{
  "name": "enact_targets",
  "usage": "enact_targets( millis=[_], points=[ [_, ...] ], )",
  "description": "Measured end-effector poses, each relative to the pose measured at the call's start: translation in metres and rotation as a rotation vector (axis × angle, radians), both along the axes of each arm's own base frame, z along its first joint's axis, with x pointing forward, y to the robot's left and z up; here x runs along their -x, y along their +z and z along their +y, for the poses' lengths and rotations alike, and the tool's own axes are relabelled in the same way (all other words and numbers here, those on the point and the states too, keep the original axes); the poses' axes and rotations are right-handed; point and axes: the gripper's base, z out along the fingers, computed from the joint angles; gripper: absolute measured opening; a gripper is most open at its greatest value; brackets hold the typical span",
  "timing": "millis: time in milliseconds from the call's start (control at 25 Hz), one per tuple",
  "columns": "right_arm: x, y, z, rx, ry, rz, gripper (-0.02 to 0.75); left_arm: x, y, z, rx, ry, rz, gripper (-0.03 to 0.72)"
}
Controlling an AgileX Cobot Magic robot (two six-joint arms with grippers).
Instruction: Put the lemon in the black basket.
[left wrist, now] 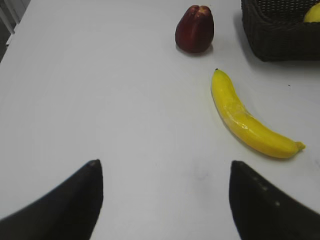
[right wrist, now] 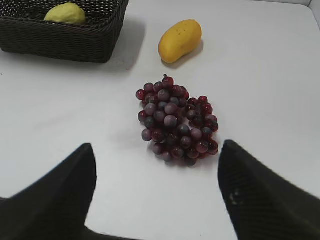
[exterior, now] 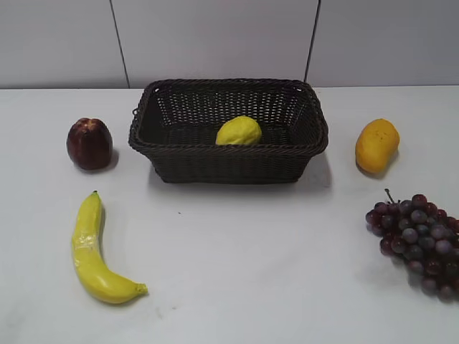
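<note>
White worktop (exterior: 237, 287), matte and smooth, carries everything: left fingers (left wrist: 165, 200) spread wide and empty over it, near a waxy banana (left wrist: 250, 125); the bumpy lemon (exterior: 239, 132) already sits inside the woven wicker basket (exterior: 222, 166); right fingers (right wrist: 155, 192) gape above glossy grapes (right wrist: 177, 120), which a careless sweep could scatter.

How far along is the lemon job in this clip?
It looks done: the lemon lies inside the black basket. Nothing is in hand; the left gripper and right gripper are both open and empty over the table, away from the basket. Nothing visible is left to do.
</note>
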Motion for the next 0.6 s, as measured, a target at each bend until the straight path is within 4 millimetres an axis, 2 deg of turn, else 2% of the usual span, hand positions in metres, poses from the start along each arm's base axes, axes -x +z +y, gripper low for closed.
enact_targets(
  millis=[600],
  points=[
    [-0.0002,-0.0005,0.0000,0.000,0.000,0.002,0.571,0.0000,0.0000,0.0000,0.000,0.000,0.000,0.582]
  ],
)
